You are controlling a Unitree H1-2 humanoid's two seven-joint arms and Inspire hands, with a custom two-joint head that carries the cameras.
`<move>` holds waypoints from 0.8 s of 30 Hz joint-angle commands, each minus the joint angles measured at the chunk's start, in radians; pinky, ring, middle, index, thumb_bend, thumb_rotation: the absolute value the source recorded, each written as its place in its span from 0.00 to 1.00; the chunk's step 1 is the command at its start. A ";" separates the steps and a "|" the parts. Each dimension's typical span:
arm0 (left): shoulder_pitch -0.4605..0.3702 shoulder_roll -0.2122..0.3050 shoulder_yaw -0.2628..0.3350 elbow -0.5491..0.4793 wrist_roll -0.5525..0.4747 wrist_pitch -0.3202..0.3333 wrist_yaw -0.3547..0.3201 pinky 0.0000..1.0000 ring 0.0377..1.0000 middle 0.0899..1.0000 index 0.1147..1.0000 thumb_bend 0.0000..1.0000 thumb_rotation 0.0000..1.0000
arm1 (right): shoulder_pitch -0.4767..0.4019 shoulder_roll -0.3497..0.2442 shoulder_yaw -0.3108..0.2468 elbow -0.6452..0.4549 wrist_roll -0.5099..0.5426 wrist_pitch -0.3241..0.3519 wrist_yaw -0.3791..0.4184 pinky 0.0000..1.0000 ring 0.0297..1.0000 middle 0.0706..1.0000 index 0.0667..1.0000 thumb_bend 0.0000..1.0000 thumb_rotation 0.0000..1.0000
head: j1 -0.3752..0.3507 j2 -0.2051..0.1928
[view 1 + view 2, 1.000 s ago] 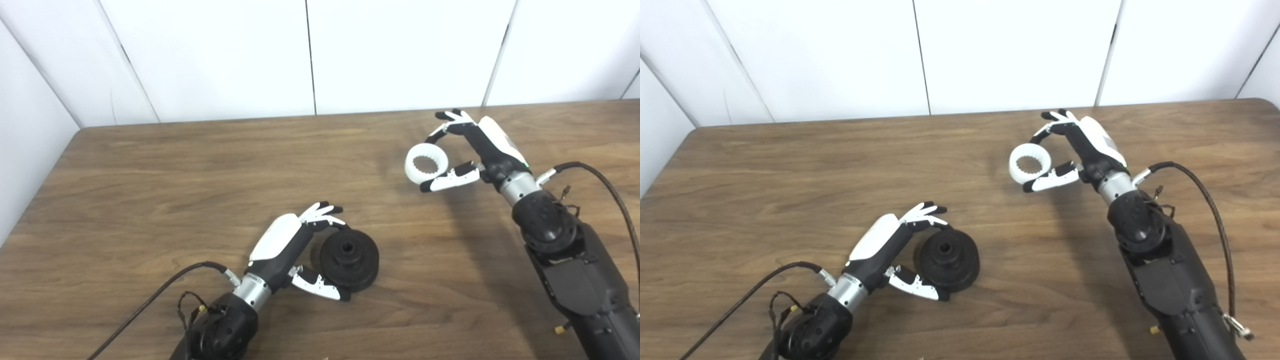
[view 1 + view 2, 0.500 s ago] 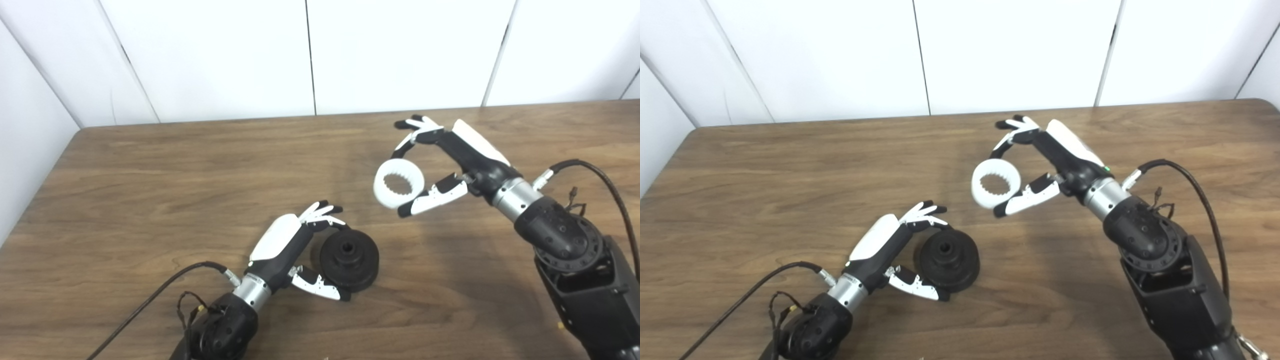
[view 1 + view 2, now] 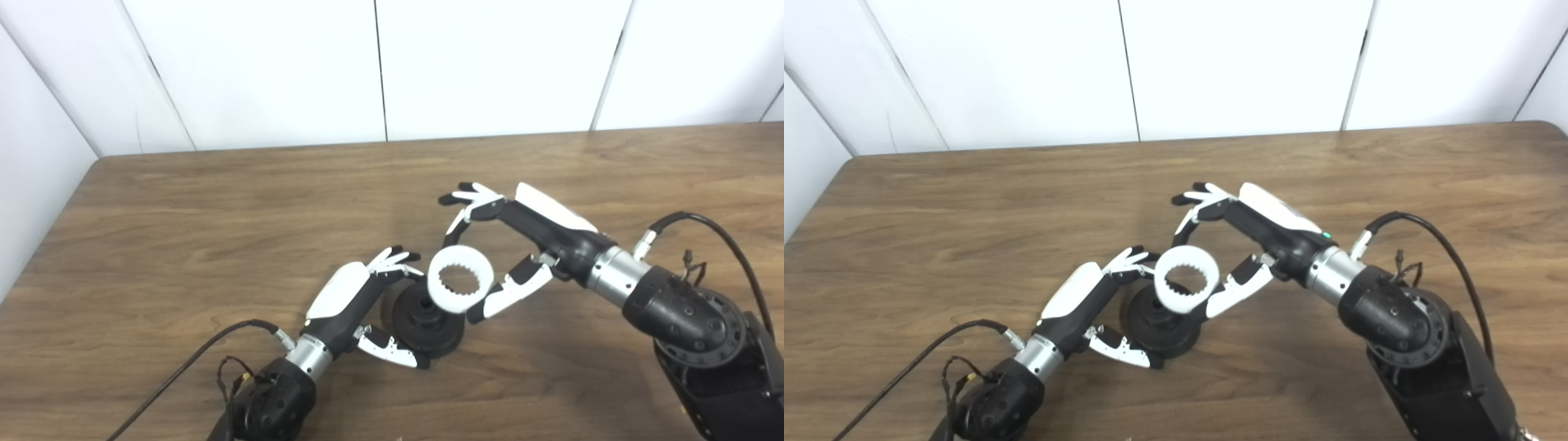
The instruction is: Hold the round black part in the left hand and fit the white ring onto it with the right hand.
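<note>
The round black part (image 3: 422, 326) rests on the wooden table (image 3: 184, 208) near the front centre, its hub facing up. My left hand (image 3: 361, 306) is wrapped around its left side, fingers over the far rim and thumb under the near rim. The white ring (image 3: 460, 279), toothed on its inside, hangs just above the black part and covers part of it. My right hand (image 3: 508, 245) holds the ring between fingers on its far side and thumb on its near right side.
White wall panels (image 3: 380, 67) stand behind the table's far edge. Cables (image 3: 184, 367) trail from both wrists across the table. The table's left edge (image 3: 43, 245) runs close to a side wall.
My right hand has carried the white ring left and toward me, from the far right of the table to just above the black part. The left hand and black part have not moved.
</note>
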State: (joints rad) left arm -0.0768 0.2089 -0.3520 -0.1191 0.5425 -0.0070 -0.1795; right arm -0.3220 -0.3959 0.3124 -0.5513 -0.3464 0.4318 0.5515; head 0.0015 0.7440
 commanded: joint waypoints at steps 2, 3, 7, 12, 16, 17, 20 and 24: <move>-0.006 0.009 -0.008 0.003 0.011 0.021 -0.028 0.90 0.98 0.91 0.58 0.80 0.18 | -0.017 0.007 0.004 -0.035 -0.005 0.002 -0.002 1.00 1.00 0.90 0.45 0.52 0.16 | 0.001 0.000; -0.006 0.009 -0.009 0.000 0.016 0.025 -0.028 0.90 0.98 0.91 0.58 0.80 0.18 | -0.016 0.009 0.009 -0.035 -0.011 -0.002 -0.003 1.00 1.00 0.90 0.45 0.52 0.16 | 0.000 0.002; -0.005 0.005 -0.011 -0.002 0.020 0.023 -0.025 0.89 0.98 0.90 0.57 0.80 0.18 | -0.013 0.014 0.025 -0.025 -0.023 -0.018 -0.008 1.00 1.00 0.90 0.45 0.52 0.16 | 0.001 0.003; -0.004 0.003 -0.012 -0.005 0.013 0.025 -0.031 0.90 0.98 0.91 0.57 0.79 0.17 | -0.010 0.025 0.033 -0.009 -0.027 -0.025 -0.014 1.00 1.00 0.91 0.45 0.52 0.16 | 0.001 0.003; -0.005 0.000 -0.015 -0.006 0.019 0.028 -0.030 0.89 0.98 0.91 0.56 0.80 0.17 | -0.005 0.041 0.052 0.035 -0.059 -0.052 -0.031 1.00 1.00 0.90 0.45 0.52 0.16 | 0.002 0.003; -0.005 0.000 -0.014 -0.006 0.018 0.029 -0.031 0.89 0.98 0.91 0.56 0.80 0.17 | -0.005 0.042 0.053 0.037 -0.063 -0.055 -0.031 1.00 1.00 0.90 0.45 0.52 0.16 | 0.002 0.003; -0.004 0.002 -0.015 -0.004 0.020 0.029 -0.032 0.89 0.98 0.91 0.56 0.80 0.18 | -0.003 0.054 0.061 0.067 -0.083 -0.078 -0.043 1.00 1.00 0.90 0.45 0.52 0.16 | 0.000 0.003; -0.003 0.001 -0.016 -0.002 0.020 0.030 -0.032 0.90 0.98 0.91 0.56 0.79 0.17 | -0.008 0.071 0.066 0.099 -0.101 -0.095 -0.057 1.00 1.00 0.90 0.45 0.52 0.16 | 0.001 0.001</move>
State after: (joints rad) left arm -0.0788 0.2047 -0.3552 -0.1197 0.5524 -0.0009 -0.1800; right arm -0.2927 -0.3383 0.3823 -0.4450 -0.4420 0.3804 0.5207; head 0.0015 0.7440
